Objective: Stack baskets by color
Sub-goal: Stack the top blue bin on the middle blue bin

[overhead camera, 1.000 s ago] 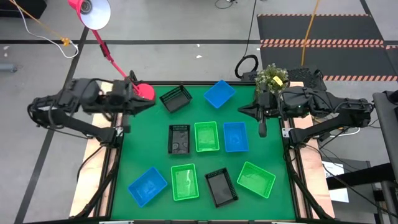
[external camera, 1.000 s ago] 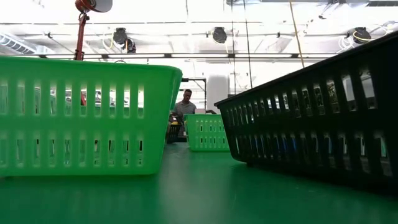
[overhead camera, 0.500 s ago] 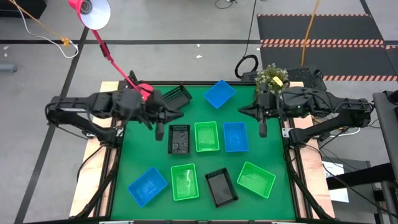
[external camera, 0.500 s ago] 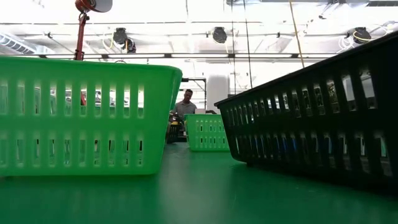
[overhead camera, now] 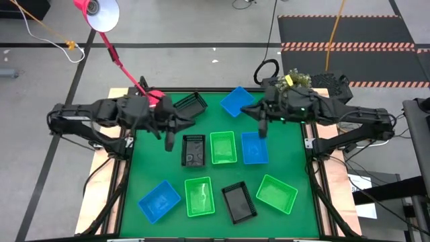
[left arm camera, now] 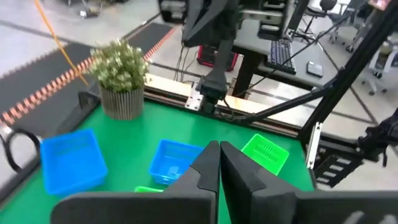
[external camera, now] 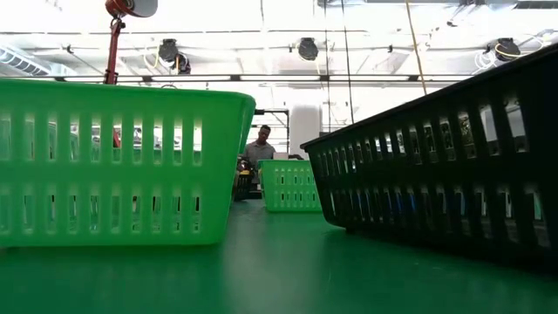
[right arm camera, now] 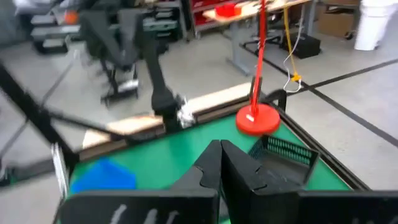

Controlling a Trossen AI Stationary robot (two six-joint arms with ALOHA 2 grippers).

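Note:
Several baskets lie on the green table (overhead camera: 295, 161). A black basket (overhead camera: 190, 105) and a blue basket (overhead camera: 237, 101) sit at the far side. A black (overhead camera: 193, 149), a green (overhead camera: 223, 147) and a blue basket (overhead camera: 254, 148) form a middle row. A blue (overhead camera: 159, 200), a green (overhead camera: 199, 196), a black (overhead camera: 239, 202) and a green basket (overhead camera: 276, 193) lie near the front. My left gripper (overhead camera: 169, 136) hangs shut, high above the table, left of the middle black basket. My right gripper (overhead camera: 263, 129) hangs shut above the far blue basket's near right edge.
A red lamp base (overhead camera: 156, 99) stands at the far left corner, its stem leaning out over the floor. A potted plant (overhead camera: 294, 81) stands at the far right corner. In the low view a green basket (external camera: 113, 161) and a black basket (external camera: 445, 157) fill the foreground; a person shows far behind.
My left gripper has swung from the table's left edge toward the right, out over the table, and then slowed. My right gripper has moved from the right edge toward the left, rolling as it went, to a spot over the far blue basket's near right edge. No basket has moved.

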